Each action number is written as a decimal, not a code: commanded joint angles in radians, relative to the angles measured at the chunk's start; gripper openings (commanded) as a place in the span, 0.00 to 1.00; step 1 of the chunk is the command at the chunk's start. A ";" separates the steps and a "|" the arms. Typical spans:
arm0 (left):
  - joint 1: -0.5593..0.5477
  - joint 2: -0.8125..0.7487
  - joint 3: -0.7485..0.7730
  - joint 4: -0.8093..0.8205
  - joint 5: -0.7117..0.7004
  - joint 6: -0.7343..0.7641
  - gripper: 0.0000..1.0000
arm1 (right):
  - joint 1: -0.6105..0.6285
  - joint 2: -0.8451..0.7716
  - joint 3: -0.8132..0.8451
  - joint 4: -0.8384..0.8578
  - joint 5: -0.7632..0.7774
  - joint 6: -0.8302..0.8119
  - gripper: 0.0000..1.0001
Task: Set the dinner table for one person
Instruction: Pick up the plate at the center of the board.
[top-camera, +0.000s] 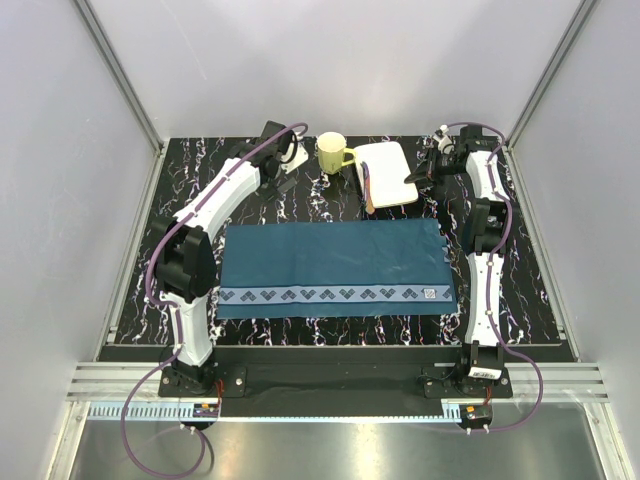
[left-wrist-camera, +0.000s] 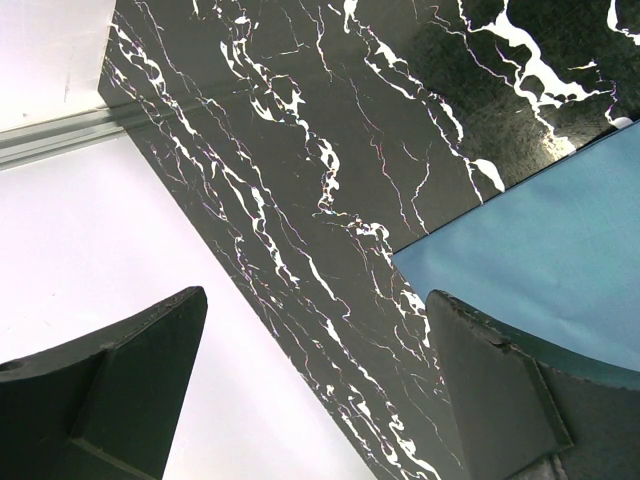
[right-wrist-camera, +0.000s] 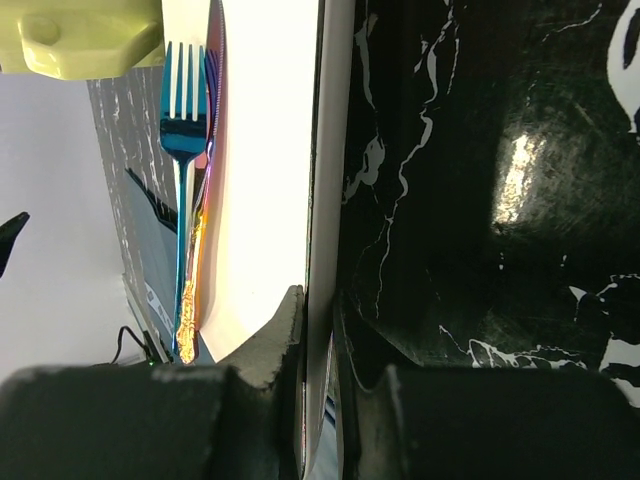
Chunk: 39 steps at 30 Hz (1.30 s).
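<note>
Overhead, the worktop (top-camera: 300, 205) fills the floor of the white-walled bay. It is black with white veins, and its long axis runs left to right across the view. One long edge lies along the arm bases and the other against the back wall.

A dark blue placemat (top-camera: 335, 262) lies flat in the middle, its long axis parallel to the worktop's. Its patterned border runs along the near edge. A small square emblem sits at the right end of that border, too small to read.

At the back of the worktop stands a pale yellow mug (top-camera: 333, 152), handle pointing right. Just beside it to the right is a white square plate (top-camera: 390, 165), turned slightly off square to the worktop edges. A blue fork (right-wrist-camera: 183, 150) lies along the plate's left side with another piece of cutlery tucked against it.

The right end effector (top-camera: 413, 177) is at the plate's right rim. In the wrist view its fingers are pinched onto that thin white edge, one on each face. I can't tell whether the plate is off the surface.

The left end effector (left-wrist-camera: 315, 300) is spread wide with nothing between the fingers. It hangs over bare marble beside a corner of the placemat, left of the mug.
</note>
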 joint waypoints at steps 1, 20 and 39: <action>-0.006 -0.027 0.002 0.017 -0.027 0.011 0.99 | -0.009 -0.079 0.065 0.057 -0.238 0.043 0.00; -0.021 -0.036 0.005 0.019 -0.027 0.017 0.99 | -0.051 -0.258 -0.191 0.048 -0.253 -0.071 0.00; -0.046 -0.047 0.005 0.028 -0.028 0.017 0.99 | -0.080 -0.430 -0.434 0.045 -0.244 -0.238 0.00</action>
